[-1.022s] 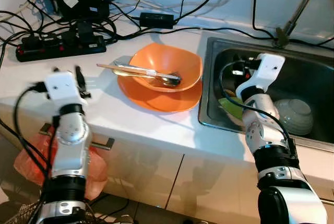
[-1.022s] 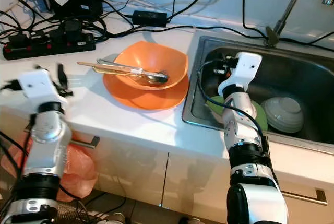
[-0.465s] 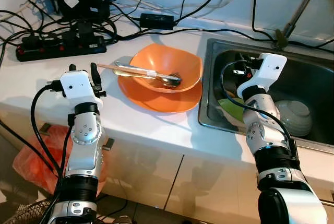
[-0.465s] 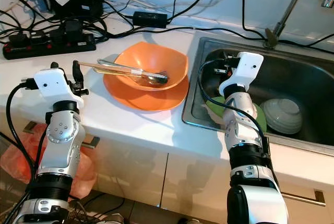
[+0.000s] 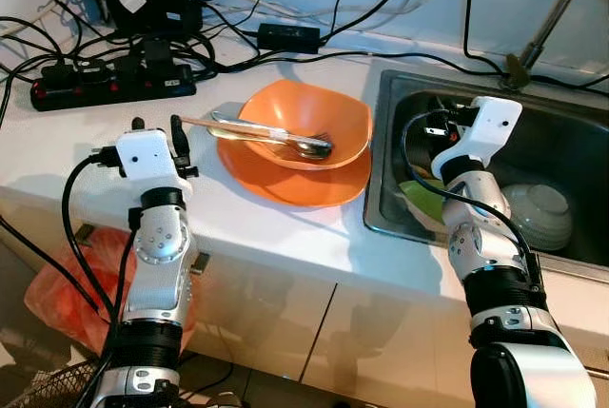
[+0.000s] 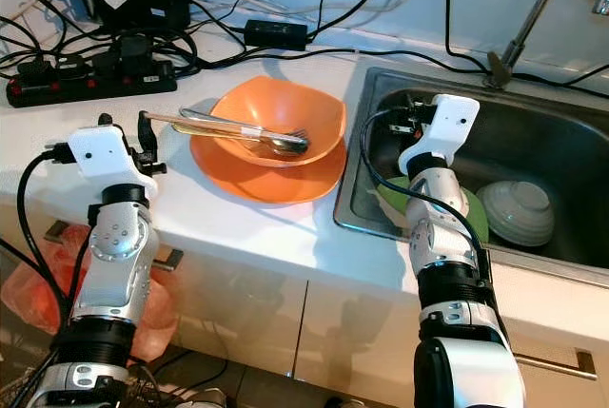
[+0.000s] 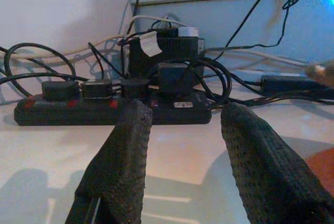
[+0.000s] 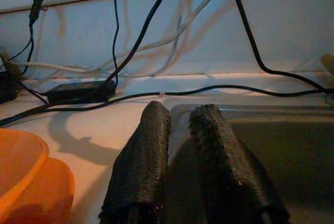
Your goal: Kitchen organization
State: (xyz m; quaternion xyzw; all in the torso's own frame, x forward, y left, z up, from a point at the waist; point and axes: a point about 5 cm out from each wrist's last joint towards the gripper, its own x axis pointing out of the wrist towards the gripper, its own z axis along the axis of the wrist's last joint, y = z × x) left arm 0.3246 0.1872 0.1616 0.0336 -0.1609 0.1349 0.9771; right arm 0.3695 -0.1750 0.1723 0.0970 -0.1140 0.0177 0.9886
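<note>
Spread jaws on the left gripper [image 5: 157, 126] hover over the white glossy counter [image 5: 238, 227], orange bowl [image 5: 314, 121] at its 3 o'clock. Left wrist: textured fingers [image 7: 125, 151] face a black power strip [image 7: 68, 110]. Right wrist: right gripper [image 8: 180, 117] nearly closed above the steel sink [image 8: 282, 130].

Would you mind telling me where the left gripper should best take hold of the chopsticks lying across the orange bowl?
Probably at their left ends, which overhang the orange bowl's rim. The chopsticks point toward the open left gripper, so approach from that side.
</note>
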